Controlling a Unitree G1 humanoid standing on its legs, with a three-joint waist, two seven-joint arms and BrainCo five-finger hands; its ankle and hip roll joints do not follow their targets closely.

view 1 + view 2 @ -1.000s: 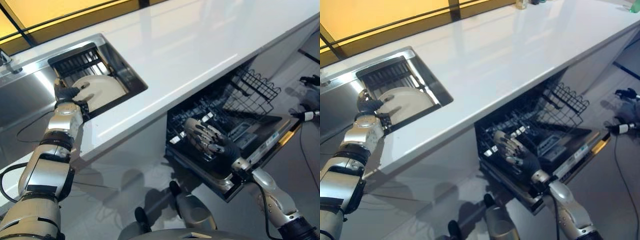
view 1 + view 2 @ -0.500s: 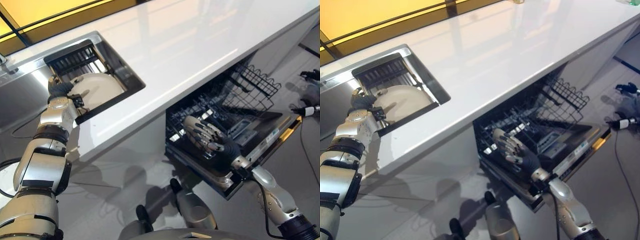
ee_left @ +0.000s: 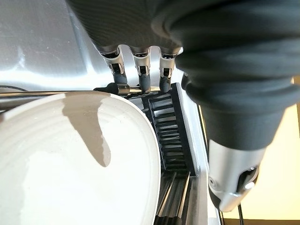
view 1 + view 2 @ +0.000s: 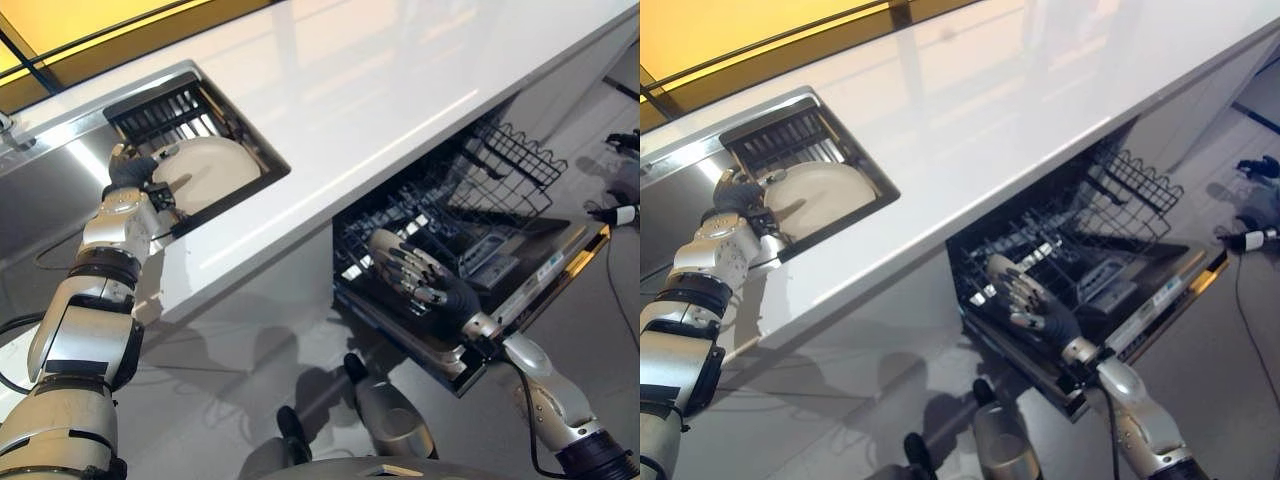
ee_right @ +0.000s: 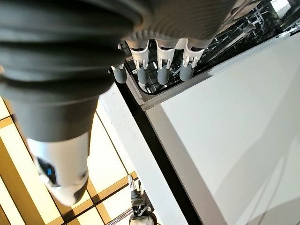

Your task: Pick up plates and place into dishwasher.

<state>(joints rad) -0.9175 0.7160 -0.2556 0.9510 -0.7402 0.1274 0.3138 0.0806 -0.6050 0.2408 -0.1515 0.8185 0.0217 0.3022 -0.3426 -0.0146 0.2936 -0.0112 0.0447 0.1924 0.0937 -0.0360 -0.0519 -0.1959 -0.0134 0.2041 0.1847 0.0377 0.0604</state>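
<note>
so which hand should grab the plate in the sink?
Left. The left hand is already at the rim of the plate in the sink; the right hand hangs open over the dishwasher rack.

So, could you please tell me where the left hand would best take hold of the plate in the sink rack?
Probably the rim. The plate leans in the dark rack of the sink, its broad face exposed and its edge free on the robot's left, where the left hand already is. Pinch that edge, thumb on the face and fingers behind.
</note>
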